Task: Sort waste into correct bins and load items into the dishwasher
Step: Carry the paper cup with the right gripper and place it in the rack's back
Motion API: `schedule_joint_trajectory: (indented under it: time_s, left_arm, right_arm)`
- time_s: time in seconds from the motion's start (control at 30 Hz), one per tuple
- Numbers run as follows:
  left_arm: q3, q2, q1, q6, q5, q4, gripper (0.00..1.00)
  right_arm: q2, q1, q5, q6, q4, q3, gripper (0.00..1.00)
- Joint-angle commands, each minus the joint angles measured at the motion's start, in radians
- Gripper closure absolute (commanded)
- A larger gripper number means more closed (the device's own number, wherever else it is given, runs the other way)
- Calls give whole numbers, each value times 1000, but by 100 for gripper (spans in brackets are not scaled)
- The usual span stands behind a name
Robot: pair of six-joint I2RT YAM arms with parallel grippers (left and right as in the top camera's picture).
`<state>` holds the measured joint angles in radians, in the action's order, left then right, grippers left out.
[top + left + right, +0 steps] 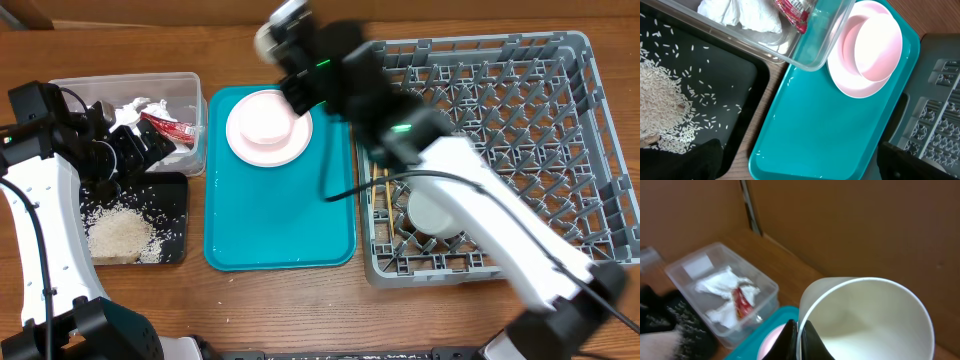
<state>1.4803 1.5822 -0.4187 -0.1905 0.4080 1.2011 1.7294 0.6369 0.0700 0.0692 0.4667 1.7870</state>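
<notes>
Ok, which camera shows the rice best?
Left wrist: the rice is close up, single grains distinct on the black tray. Overhead shows only a small pale heap. Right wrist doesn't show it.

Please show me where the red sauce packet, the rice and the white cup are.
red sauce packet [165,126], overhead view, middle of the packet.
rice [662,107], left wrist view, centre of the heap.
white cup [865,325], right wrist view, its inner wall.

Teal tray: rectangular, rounded corners, low raised rim, glossy; laid flat on the surface.
Surface: brown wood grain, seen on every side of the teal tray.
Brown board wall: plain, stood upright beyond the teal tray's far end.
</notes>
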Motion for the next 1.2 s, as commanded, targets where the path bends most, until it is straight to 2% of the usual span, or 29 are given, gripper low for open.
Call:
schedule_joint_trajectory:
  time_s: [0.0, 0.17, 0.33, 0.47, 0.7, 0.97, 1.17]
  left_arm:
    - [20, -19, 6, 11, 0, -1, 0]
    - [20, -19, 6, 11, 0, -1, 0]
    - [20, -19, 6, 11, 0, -1, 0]
    - [20, -19, 6, 11, 0, -1, 0]
    - [20, -19, 6, 11, 0, -1, 0]
    - [20, -19, 6, 11, 0, -1, 0]
    - [20, -19, 6, 11, 0, -1, 0]
  right_arm:
    - [-25, -161, 306, -195, 26, 9, 96]
    - [22, -430, 826, -380, -18, 8, 96]
    - [130, -578, 1104, -477, -109, 8, 96]
    - [243, -624, 1179, -583, -171, 8, 96]
    - [434, -627, 1278, -685, -279, 8, 96]
    - [555, -645, 1278, -684, -278, 8, 96]
    - [573, -678, 1275, -641, -223, 5, 96]
